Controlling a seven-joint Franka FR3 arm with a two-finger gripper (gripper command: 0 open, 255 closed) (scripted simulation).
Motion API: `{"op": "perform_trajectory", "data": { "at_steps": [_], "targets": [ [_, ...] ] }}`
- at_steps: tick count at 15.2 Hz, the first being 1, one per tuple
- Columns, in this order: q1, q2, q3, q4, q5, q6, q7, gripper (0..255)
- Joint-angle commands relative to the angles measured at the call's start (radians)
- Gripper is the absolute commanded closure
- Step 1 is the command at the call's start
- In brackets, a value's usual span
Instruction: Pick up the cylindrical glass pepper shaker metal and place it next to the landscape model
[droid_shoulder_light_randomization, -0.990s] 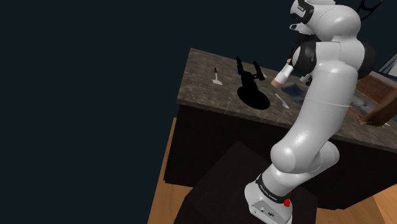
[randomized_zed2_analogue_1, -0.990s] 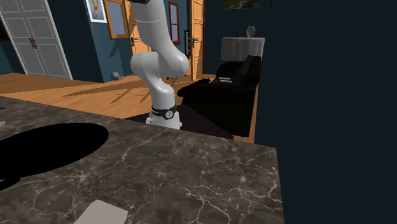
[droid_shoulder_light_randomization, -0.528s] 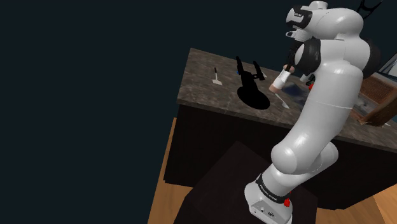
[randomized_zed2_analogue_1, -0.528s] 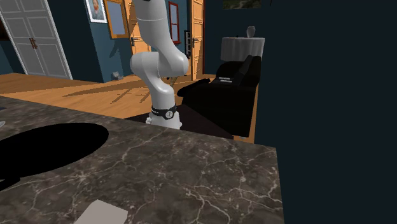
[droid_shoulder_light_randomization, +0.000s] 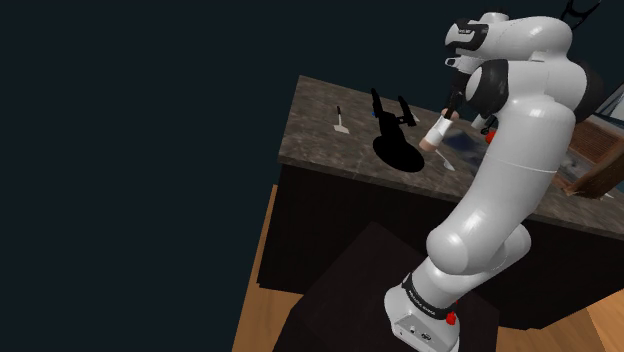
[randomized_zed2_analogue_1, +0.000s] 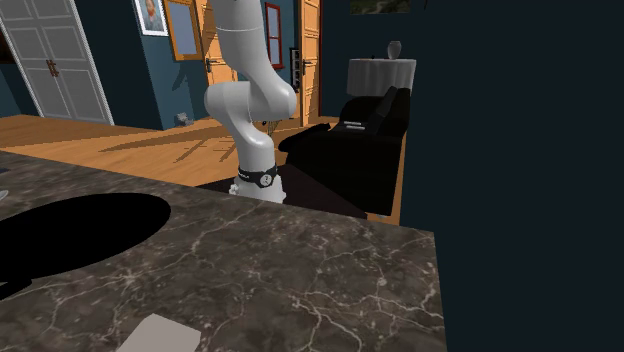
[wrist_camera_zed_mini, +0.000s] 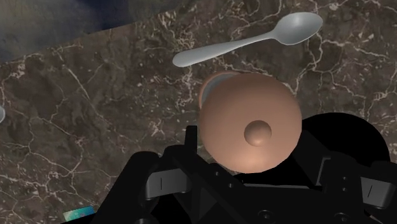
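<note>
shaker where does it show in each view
Shoulder view: shaker above the counter, right of the black shape.
Wrist view: shaker, brown cap toward the camera, beside the spoon.
Second exterior view: the counter, with the arm behind it.
Shared landmark: the marbled counter.

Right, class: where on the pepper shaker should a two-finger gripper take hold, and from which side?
Grip the straight cylindrical body just under the cap, coming from above along its axis. The pepper shaker has a domed, knobbed cap that would likely slip, while its round sides give two opposite faces. The gripper clasps it that way now.
</note>
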Motion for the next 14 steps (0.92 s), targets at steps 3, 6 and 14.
{"op": "perform_trajectory", "data": {
  "at_steps": [3,6,14],
  "targets": [
    [0.000,-0.001,0.000,-0.002,0.000,0.002,0.000,255],
    [0.000,-0.001,0.000,-0.002,0.000,0.002,0.000,0],
    [-0.037,0.048,0.000,0.192,0.030,-0.149,-0.012,0]
  ]
}}
